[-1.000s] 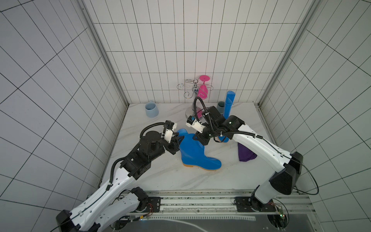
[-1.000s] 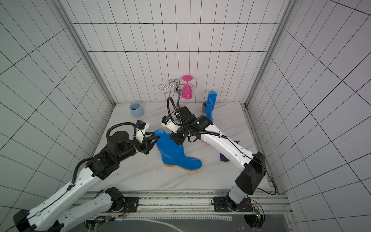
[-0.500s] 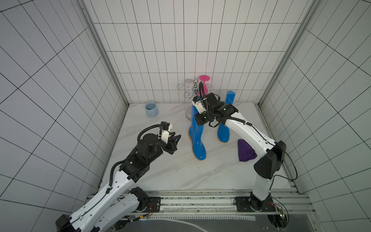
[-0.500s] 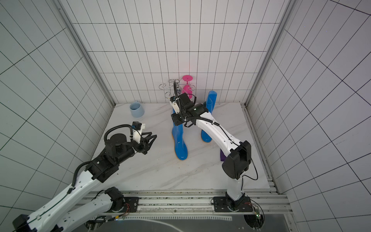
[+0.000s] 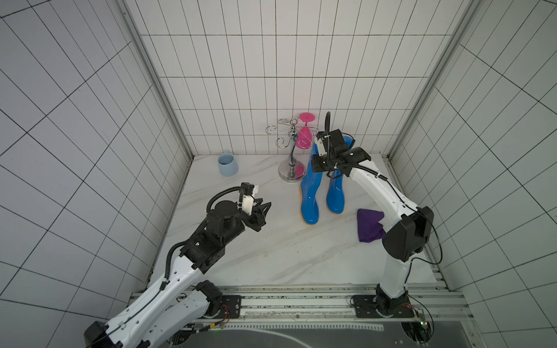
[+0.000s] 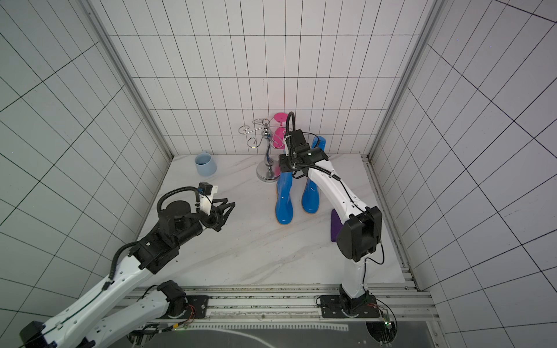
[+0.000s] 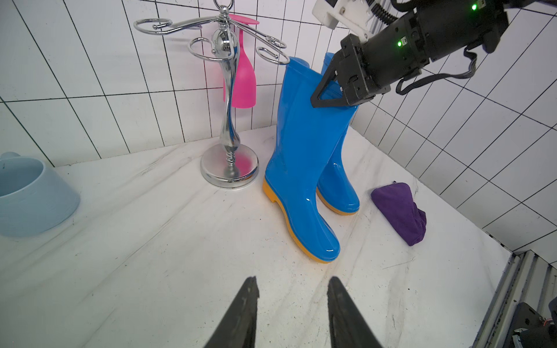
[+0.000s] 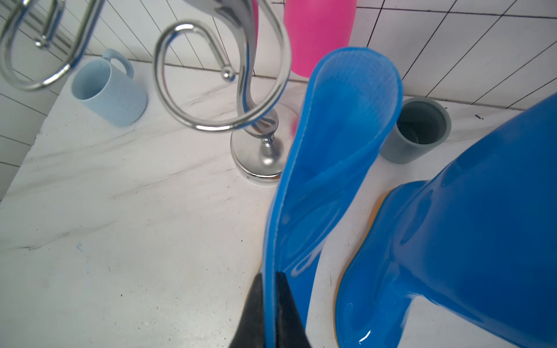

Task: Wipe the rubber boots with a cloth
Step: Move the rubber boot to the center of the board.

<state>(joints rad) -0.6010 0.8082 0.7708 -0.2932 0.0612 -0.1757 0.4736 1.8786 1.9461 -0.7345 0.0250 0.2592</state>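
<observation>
Two glossy blue rubber boots with orange soles stand upright side by side at the back of the table: one [image 5: 310,192] [image 7: 301,180] next to the chrome stand, the other [image 5: 335,195] [image 7: 340,186] just right of it. My right gripper [image 8: 270,275] [image 7: 316,101] is shut on the top rim of the boot [image 8: 331,150] by the stand. The purple cloth [image 5: 369,226] [image 7: 401,211] lies bunched on the table, right of the boots and partly under my right arm. My left gripper [image 5: 265,209] [image 7: 292,286] hovers open and empty, left of the boots.
A chrome cup stand [image 5: 291,156] holding a pink glass [image 5: 304,138] stands close against the held boot. A light blue mug [image 5: 227,164] lies at the back left. A grey cup [image 8: 419,129] stands behind the boots. Tiled walls enclose three sides.
The right gripper has carried the boot from mid-table back to stand beside the other boot. The left gripper has barely moved.
</observation>
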